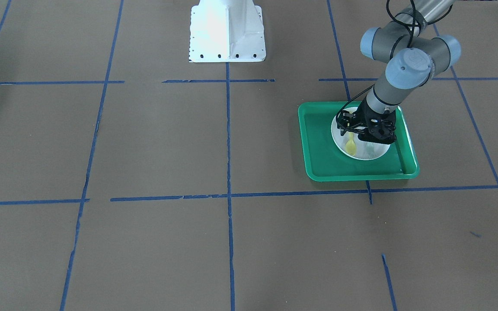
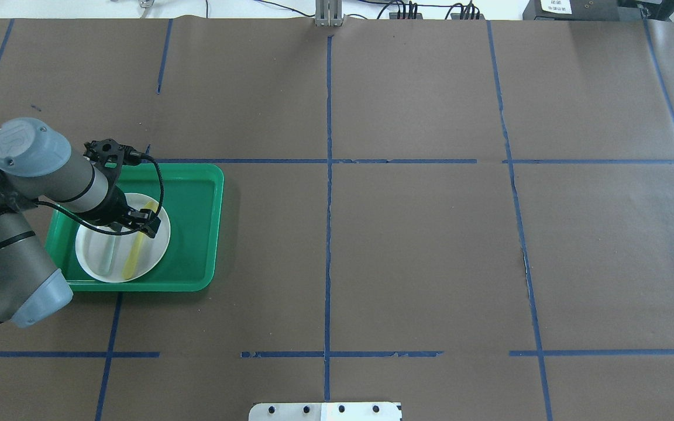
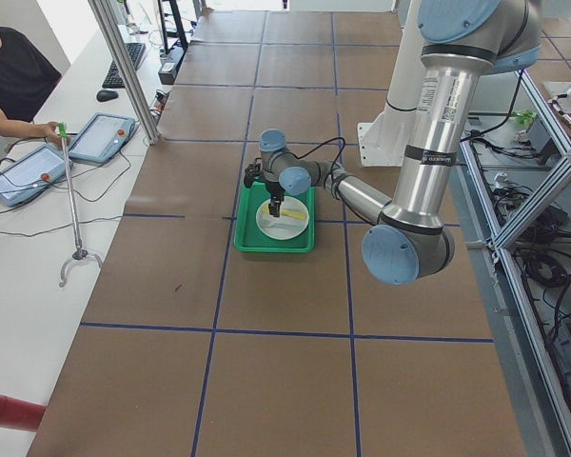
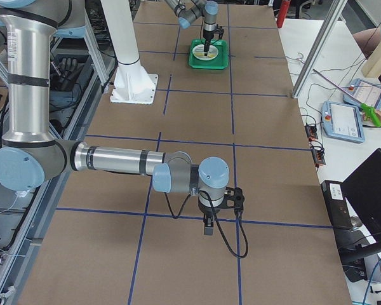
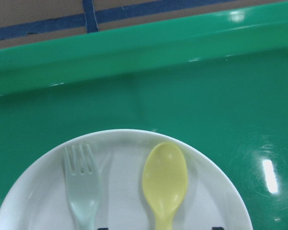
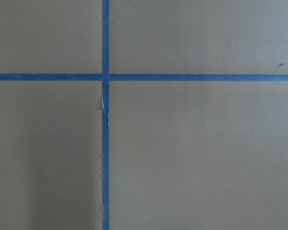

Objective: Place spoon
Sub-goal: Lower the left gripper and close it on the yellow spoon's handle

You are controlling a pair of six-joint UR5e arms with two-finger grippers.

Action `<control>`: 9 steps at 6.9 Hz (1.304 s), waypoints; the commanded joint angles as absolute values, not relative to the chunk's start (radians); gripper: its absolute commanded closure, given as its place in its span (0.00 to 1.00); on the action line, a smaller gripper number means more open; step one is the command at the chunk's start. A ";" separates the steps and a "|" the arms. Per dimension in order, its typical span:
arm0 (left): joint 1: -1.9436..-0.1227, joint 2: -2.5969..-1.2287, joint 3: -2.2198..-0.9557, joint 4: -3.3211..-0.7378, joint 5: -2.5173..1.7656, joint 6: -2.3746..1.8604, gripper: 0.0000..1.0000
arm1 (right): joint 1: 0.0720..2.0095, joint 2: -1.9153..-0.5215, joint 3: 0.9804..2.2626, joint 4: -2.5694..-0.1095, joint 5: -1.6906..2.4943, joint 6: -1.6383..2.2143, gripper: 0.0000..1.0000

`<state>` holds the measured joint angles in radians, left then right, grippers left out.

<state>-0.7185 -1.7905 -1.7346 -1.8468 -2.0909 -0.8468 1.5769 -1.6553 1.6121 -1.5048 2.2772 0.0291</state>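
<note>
Spoon [image 5: 164,179] beneath left gripper [image 2: 143,222] (on plate [image 5: 122,196])

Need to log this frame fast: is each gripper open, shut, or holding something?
Left gripper: open, astride the spoon handle; the spoon lies on the plate.
Right gripper: cannot tell, seen only from the exterior right view.

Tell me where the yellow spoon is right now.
Overhead view, left side: the spoon lies on the white plate in the green tray, just right of the fork.
</note>
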 commanded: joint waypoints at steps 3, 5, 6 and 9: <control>-0.715 -1.790 -1.723 -1.855 -2.098 -0.848 0.49 | 1.577 -1.655 1.612 -1.505 2.278 0.029 0.00; -0.715 -1.789 -1.717 -1.855 -2.098 -0.850 0.71 | 1.577 -1.657 1.612 -1.505 2.278 0.029 0.00; -0.715 -1.789 -1.715 -1.855 -2.098 -0.847 0.71 | 1.577 -1.657 1.612 -1.505 2.278 0.029 0.00; -0.713 -1.789 -1.713 -1.855 -2.098 -0.845 0.66 | 1.577 -1.657 1.612 -1.505 2.278 0.029 0.00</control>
<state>-0.7136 -1.7886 -1.7146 -1.8546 -2.0985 -0.8449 1.5770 -1.6557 1.6122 -1.5048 2.2773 0.0291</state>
